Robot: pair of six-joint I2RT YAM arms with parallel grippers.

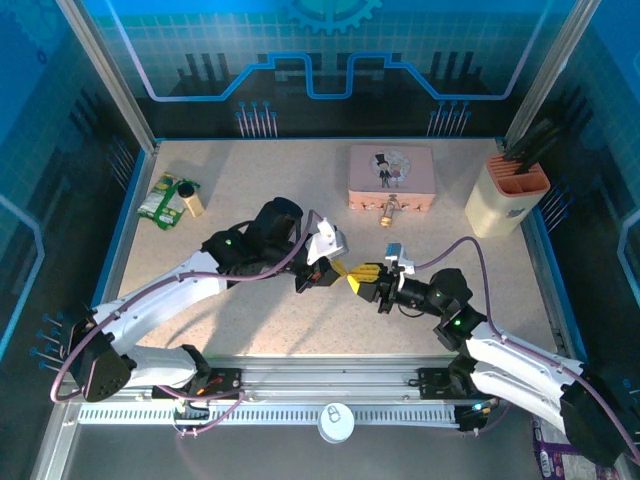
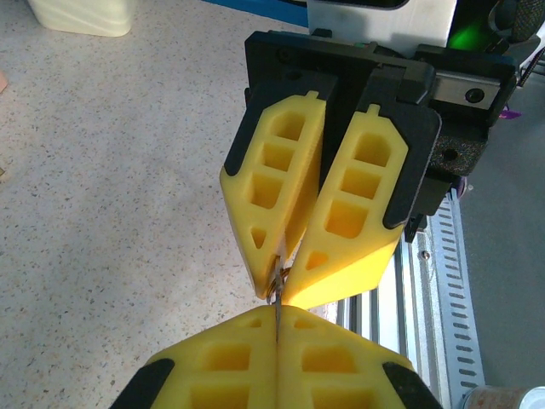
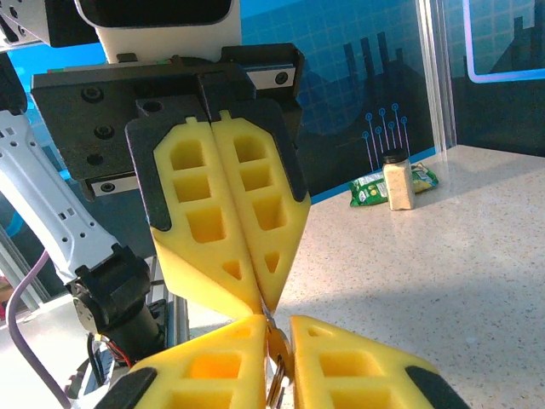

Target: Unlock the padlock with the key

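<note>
Top external view, speckled beige table [image 1: 260,180], blue-walled booth [image 1: 200,40], left gripper [image 3: 262,298] clenched on key [image 2: 277,296], right gripper [image 2: 281,273] state unclear.

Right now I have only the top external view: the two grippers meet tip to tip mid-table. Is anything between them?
Observer: Yes. The left wrist view shows the key, a thin metal sliver, where the fingertips meet.
Operator: Who has it?
Observer: The left gripper is shut on the key, its fingers pressed flat together.
Operator: And the right?
Observer: The right gripper has a finger on either side of the key, with a narrow gap showing in its own wrist view. I cannot tell whether it is pinching.
</note>
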